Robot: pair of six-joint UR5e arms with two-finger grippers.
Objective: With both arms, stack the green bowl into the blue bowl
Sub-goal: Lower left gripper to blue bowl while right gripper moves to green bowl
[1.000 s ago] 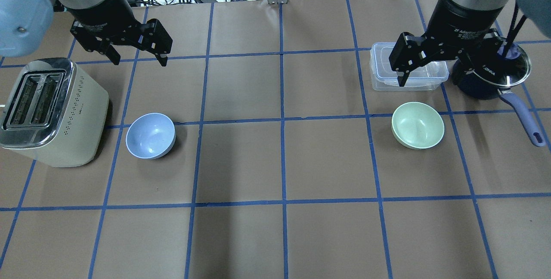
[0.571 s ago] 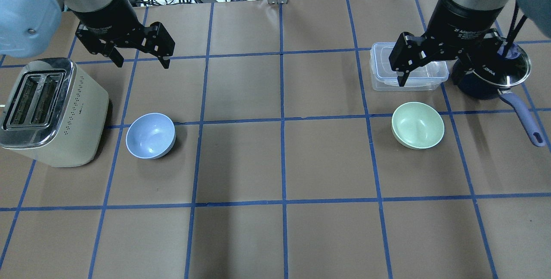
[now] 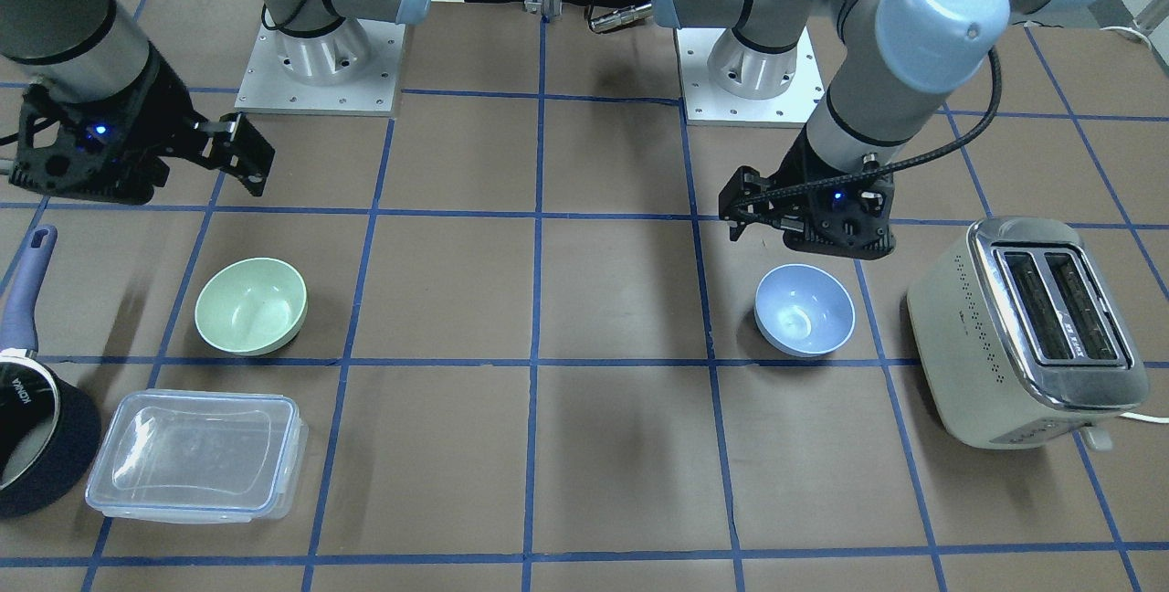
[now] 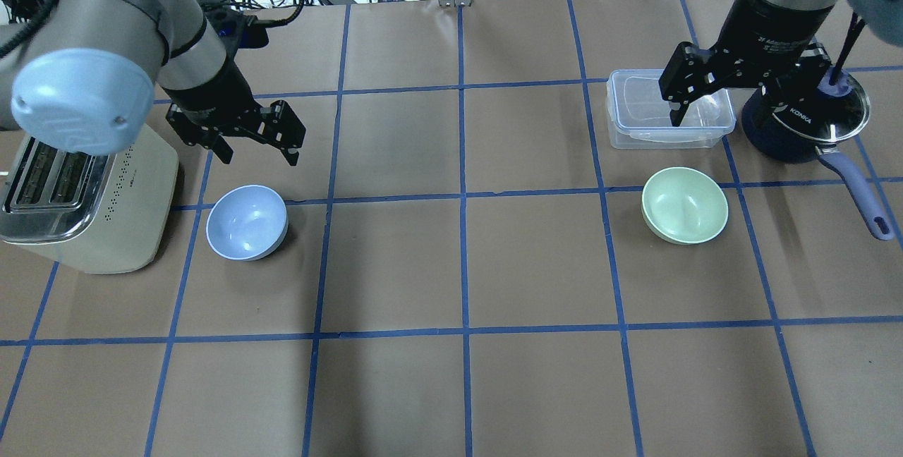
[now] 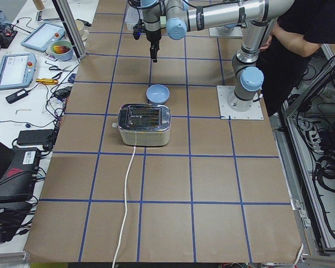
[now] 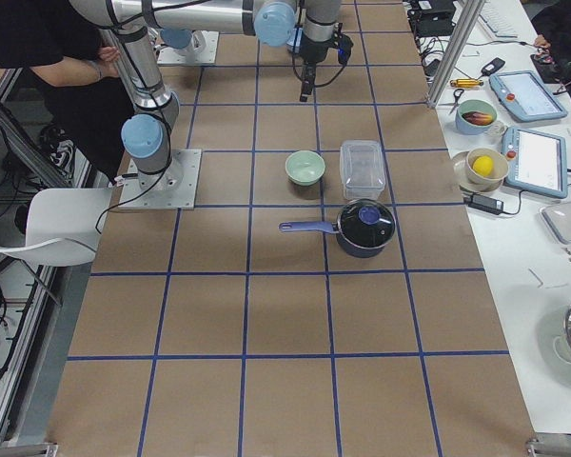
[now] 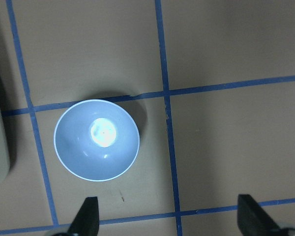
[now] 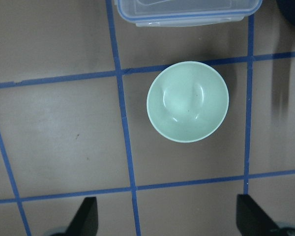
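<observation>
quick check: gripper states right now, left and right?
Left gripper: open, holding nothing.
Right gripper: open, holding nothing.

Left tool (image 4: 261,159) nearer blue bowl (image 4: 247,222)

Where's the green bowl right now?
Overhead view, right half: the green bowl sits upright, apart from the clear box just beyond it and the saucepan to its right. Nothing holds it.

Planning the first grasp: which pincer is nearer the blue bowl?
Left. The left pincer hovers close by the blue bowl; the right pincer hangs across the table, at the green bowl's end.
</observation>
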